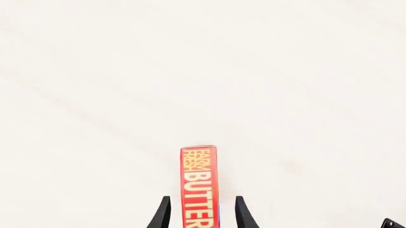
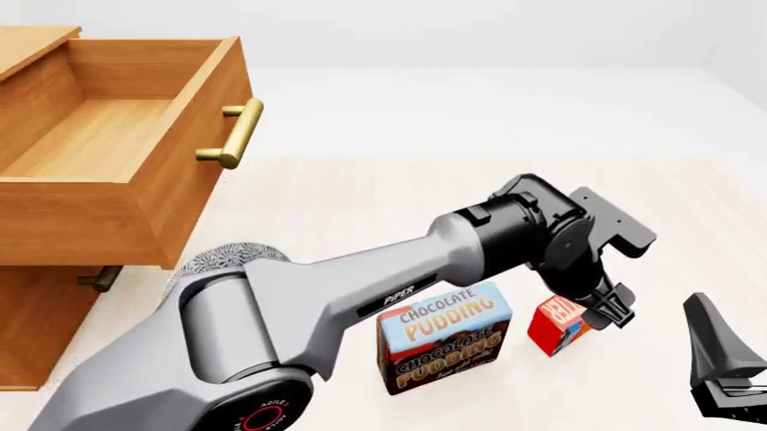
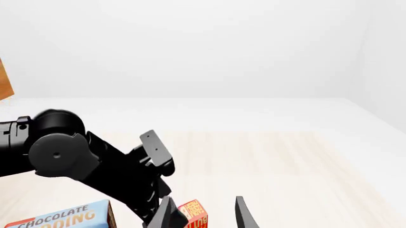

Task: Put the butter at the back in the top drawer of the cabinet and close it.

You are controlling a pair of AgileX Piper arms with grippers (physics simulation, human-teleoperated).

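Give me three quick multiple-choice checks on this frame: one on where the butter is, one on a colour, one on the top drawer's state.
1. Where is the butter?
A. inside the top drawer
B. between the left gripper's fingers, right of the pudding box
C. on top of the cabinet

2. What colour is the drawer handle?
A. brass
B. black
C. white

3. The top drawer is:
A. shut
B. pulled open, nothing in it
C. open with a box inside

Key: 1 B, the left wrist view shows the box between both fingers; 2 A, the bar is golden; 3 B, the front view shows its bare floor.
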